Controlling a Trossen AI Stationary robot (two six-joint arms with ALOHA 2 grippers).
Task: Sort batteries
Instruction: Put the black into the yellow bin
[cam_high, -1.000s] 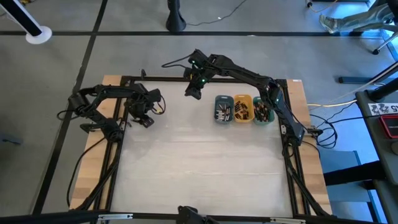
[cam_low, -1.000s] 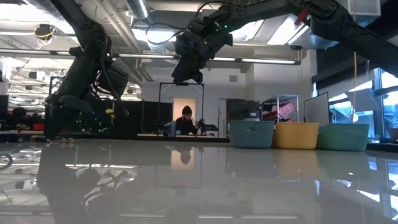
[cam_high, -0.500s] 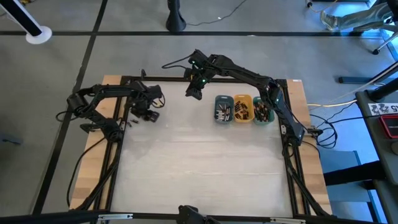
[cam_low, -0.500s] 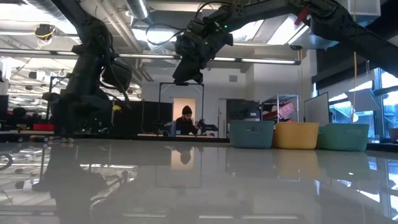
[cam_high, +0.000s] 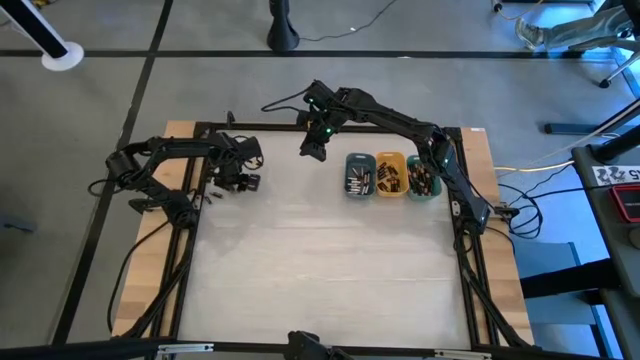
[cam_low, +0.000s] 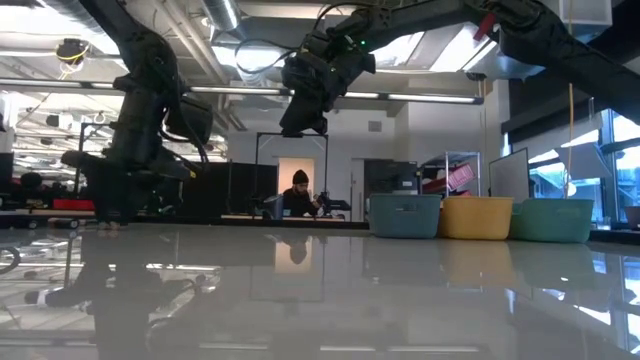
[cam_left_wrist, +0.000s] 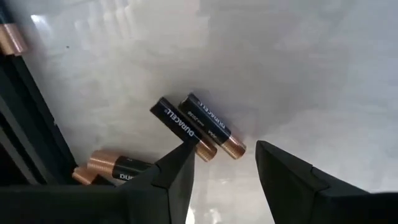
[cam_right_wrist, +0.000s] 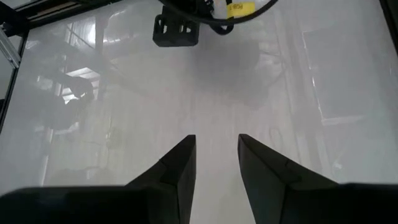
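- Since a second ago: left gripper (cam_high: 247, 181) shifted toward the table's (cam_high: 330, 270) far edge and now low near the far left corner; right gripper (cam_high: 311, 152) unchanged.
- Left gripper fingers (cam_left_wrist: 180, 177) apart, empty, poised over two Duracell batteries (cam_left_wrist: 198, 126) lying side by side, touching, on the tabletop; more batteries (cam_left_wrist: 109, 168) close by at the table's left edge.
- Right gripper raised near the far edge, fingers (cam_right_wrist: 180, 165) narrowly apart, nothing between.
- Blue tray (cam_high: 358, 176), orange tray (cam_high: 389, 175) and green tray (cam_high: 421, 178) in a row toward the far right corner, each holding batteries.
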